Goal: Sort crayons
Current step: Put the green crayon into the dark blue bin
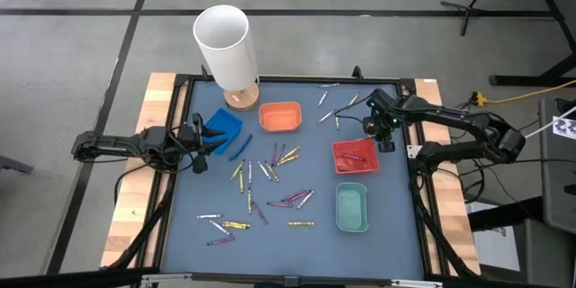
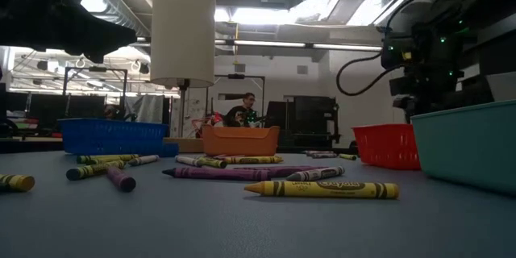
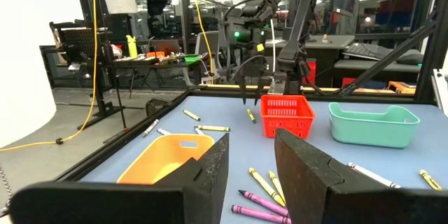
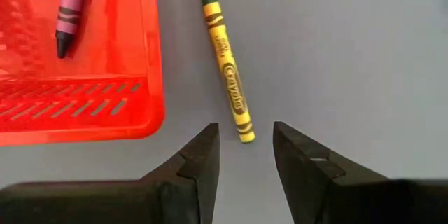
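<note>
Surface (image 1: 387,243): blue-grey mat. White cylinder (image 1: 225,43) at far side. Trays: blue tray (image 1: 222,126) left, orange tray (image 1: 280,115) centre-far, red tray (image 1: 355,156) and teal tray (image 1: 351,207) right. Left gripper (image 1: 203,144) beside blue tray, fingers spread, empty. Right gripper (image 4: 245,155) just beyond red tray, spread over yellow crayon (image 4: 227,82), not touching. Crayons (image 1: 270,189) scattered mid-surface; purple crayon (image 4: 69,8) in red tray, possibly more there.

Two dark jointed arms with black cables; green lights glow on the right arm (image 1: 392,122).

"crayola" reads on the yellow crayon (image 4: 228,75) and the nearest yellow crayon (image 2: 321,189).
</note>
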You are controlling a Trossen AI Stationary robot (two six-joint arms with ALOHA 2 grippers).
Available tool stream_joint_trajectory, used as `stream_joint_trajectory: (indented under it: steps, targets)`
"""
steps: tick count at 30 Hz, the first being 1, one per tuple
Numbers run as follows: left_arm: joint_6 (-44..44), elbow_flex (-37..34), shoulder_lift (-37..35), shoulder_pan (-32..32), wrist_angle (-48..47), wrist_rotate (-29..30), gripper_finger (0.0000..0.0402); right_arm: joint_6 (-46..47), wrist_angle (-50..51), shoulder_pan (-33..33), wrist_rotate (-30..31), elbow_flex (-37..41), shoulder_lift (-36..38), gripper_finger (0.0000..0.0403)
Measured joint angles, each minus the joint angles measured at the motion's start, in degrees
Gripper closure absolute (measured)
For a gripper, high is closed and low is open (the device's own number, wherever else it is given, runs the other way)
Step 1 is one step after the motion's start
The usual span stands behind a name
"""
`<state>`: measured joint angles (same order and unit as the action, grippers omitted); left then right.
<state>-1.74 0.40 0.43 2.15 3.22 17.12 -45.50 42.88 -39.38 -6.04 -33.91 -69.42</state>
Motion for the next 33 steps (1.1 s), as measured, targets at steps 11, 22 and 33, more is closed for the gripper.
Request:
stream_joint_trajectory:
  steps: [11, 22, 33]
  targets:
    - [0.01, 0.02, 0.0, 0.0, 0.0, 0.0, 0.03, 0.22, -4.63, -0.01, 2.51, 0.0, -5.97, 0.0269]
    - [0.0, 0.01, -0.01, 0.02, 0.0, -0.01, 0.03, 0.23, -4.93, -0.01, 1.83, -0.28, -10.52, 0.0269]
    - [0.0, 0.02, 0.0, 0.02, -0.01, -0.01, 0.03, 0.66, -5.12, 0.03, 3.0, -0.15, -10.61, 0.0331]
